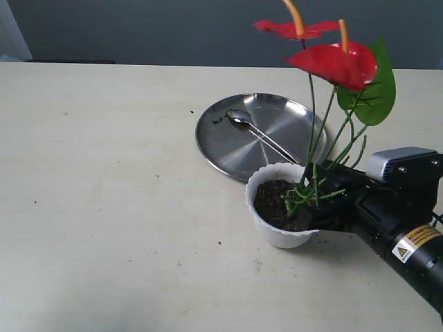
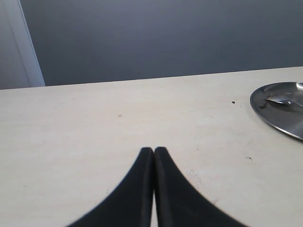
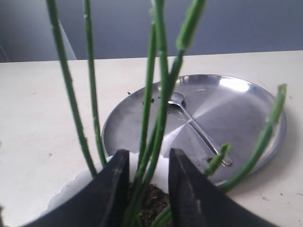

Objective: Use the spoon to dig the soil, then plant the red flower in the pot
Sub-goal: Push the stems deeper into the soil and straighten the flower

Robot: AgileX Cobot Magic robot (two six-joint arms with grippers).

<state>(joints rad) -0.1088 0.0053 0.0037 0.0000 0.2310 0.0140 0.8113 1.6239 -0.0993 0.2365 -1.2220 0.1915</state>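
The red flower (image 1: 334, 63) stands upright with its stem base in the soil (image 1: 270, 202) of the white pot (image 1: 266, 232). My right gripper (image 1: 311, 207) sits over the pot's right rim. In the right wrist view the green stems (image 3: 158, 109) pass between its parted fingers, my right gripper (image 3: 149, 158) being open, with a gap beside the stems and soil (image 3: 154, 201) below. The spoon (image 1: 259, 131) lies on the steel plate (image 1: 221, 149) behind the pot. My left gripper (image 2: 154, 149) is shut on nothing above bare table, outside the exterior view.
The steel plate (image 3: 236, 104) with the spoon (image 3: 191, 120) lies just beyond the pot (image 3: 80, 184). A few soil crumbs dot the table near the plate's edge (image 2: 279, 113). The flower's big green leaf (image 1: 377, 86) overhangs my right arm.
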